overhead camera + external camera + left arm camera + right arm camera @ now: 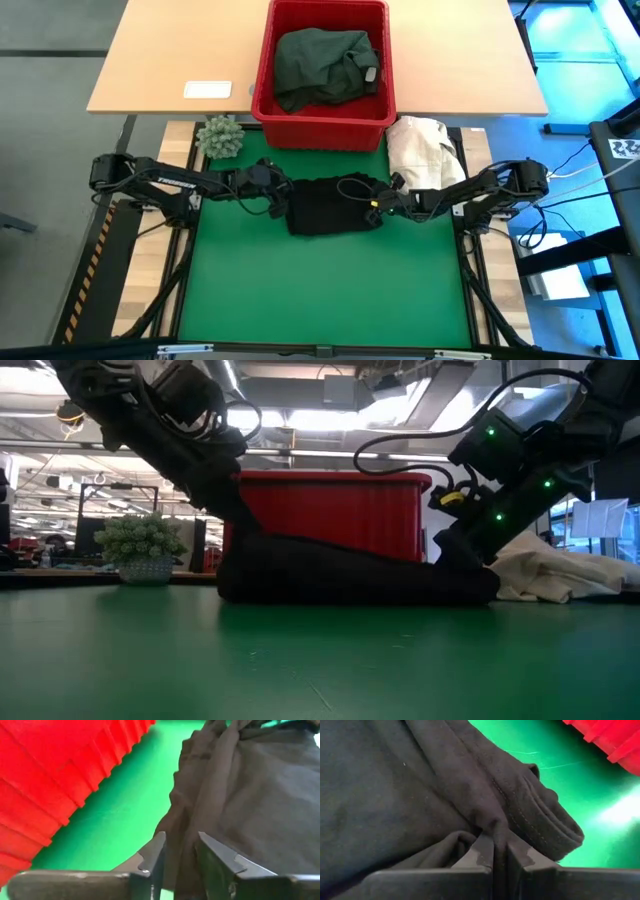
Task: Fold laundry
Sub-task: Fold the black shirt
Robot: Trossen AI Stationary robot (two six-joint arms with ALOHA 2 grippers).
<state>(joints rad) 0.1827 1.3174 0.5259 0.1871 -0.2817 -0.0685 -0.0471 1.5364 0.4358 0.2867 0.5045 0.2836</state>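
Observation:
A black garment (330, 205) lies folded into a compact rectangle on the green mat (320, 290), just in front of the red basket (262, 100). My left gripper (283, 203) is at its left edge, slanting down, its fingers a little apart on either side of a ridge of the cloth (181, 820), so it is open. At the garment's right edge my right gripper (380, 207) is shut on the cloth. A dark green garment (320, 65) lies bunched inside the basket. My left gripper (181, 851) has a fold at the garment's left edge running between its parted fingers; whether they touch it I cannot tell. My right gripper (500, 847) pinches a bunched fold of the garment's right edge (495, 827) between its two fingers, beside a stitched hem (540, 815). It comes slanting down from the table's right. The garment lies on the mat, slack.
A cream-white cloth heap (420, 145) lies behind the right arm beside the basket. A small potted plant (220, 137) stands at the mat's far left corner. A white card (207, 89) lies on the wooden table. The mat's near half is bare.

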